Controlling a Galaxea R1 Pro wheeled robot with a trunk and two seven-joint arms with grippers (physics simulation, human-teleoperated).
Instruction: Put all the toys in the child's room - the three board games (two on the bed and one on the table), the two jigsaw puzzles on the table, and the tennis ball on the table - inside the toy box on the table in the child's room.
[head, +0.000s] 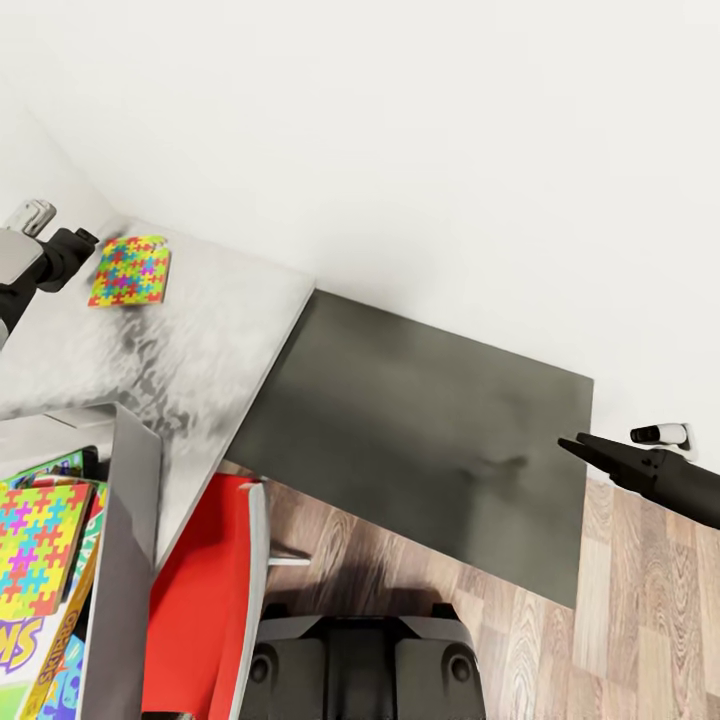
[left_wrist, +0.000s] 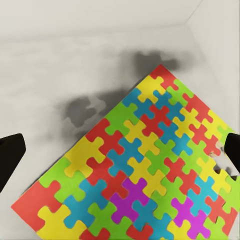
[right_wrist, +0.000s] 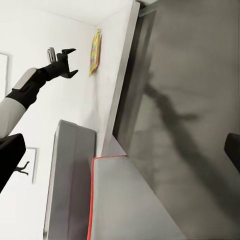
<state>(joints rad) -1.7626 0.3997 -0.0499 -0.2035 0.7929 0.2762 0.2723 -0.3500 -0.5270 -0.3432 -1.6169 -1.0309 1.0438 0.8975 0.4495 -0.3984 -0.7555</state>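
Observation:
A many-coloured jigsaw puzzle (head: 130, 270) lies flat at the far corner of the table (head: 200, 340), close to the wall. My left gripper (head: 85, 242) hovers just left of it, open; in the left wrist view the puzzle (left_wrist: 150, 165) lies below the spread fingers, untouched. The grey toy box (head: 125, 520) stands at the table's near end and holds a second jigsaw puzzle (head: 40, 545) on top of board games (head: 50, 650). My right gripper (head: 575, 445) hangs open and empty over the dark cabinet. The tennis ball and the bed are out of view.
A low dark grey side cabinet (head: 420, 430) adjoins the table on the right, against the white wall. A red chair (head: 200, 600) stands beside the toy box, to the left of my base. Wood-plank floor (head: 640, 620) shows at the right.

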